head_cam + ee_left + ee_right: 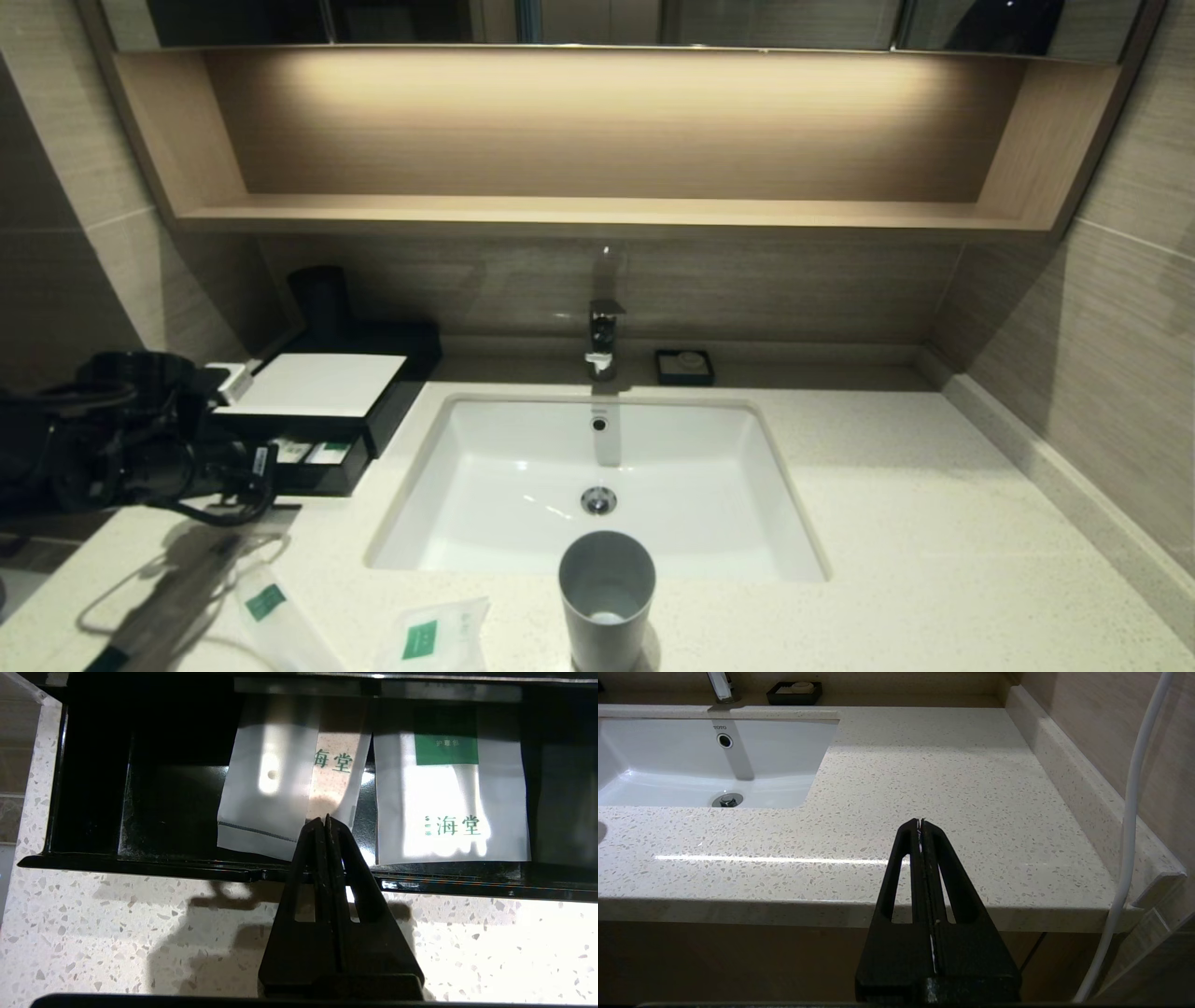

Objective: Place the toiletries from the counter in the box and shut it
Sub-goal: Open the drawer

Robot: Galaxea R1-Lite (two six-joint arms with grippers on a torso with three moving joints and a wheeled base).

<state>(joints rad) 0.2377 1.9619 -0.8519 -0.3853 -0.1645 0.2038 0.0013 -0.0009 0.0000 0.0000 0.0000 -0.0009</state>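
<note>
Head view: box (317, 385), black with a white top panel, at the far left of the counter (896, 523); its drawer (322, 462) is pulled out toward the near side, with packets just visible inside. Left gripper (264, 457) sits at the middle of the drawer's front edge, the arm a dark mass at the left edge. Two packets remain on the counter at the near edge: a long packet (271, 611) lying on a diagonal from far-left to near-right, and a square packet (434, 637) just to its right. Grey cup (607, 597) stands near centre, in front of the sink (597, 485); tap (604, 336) and soap dish (684, 366) lie beyond. Left wrist view: left gripper (325, 820), fingers pressed together and holding nothing, tips over the drawer's front lip (187, 870). Inside lie a folded packet (280, 788) and, beside it, a green-labelled packet (451, 788), both flat on the drawer floor. Right wrist view: right gripper (920, 822), fingers closed and empty, parked off the near right of the counter, well apart from everything. Judgement: the next pick lies on the near side of the left gripper; that arm is far the nearer, and the fingers should close across the long packet's diagonal axis
</note>
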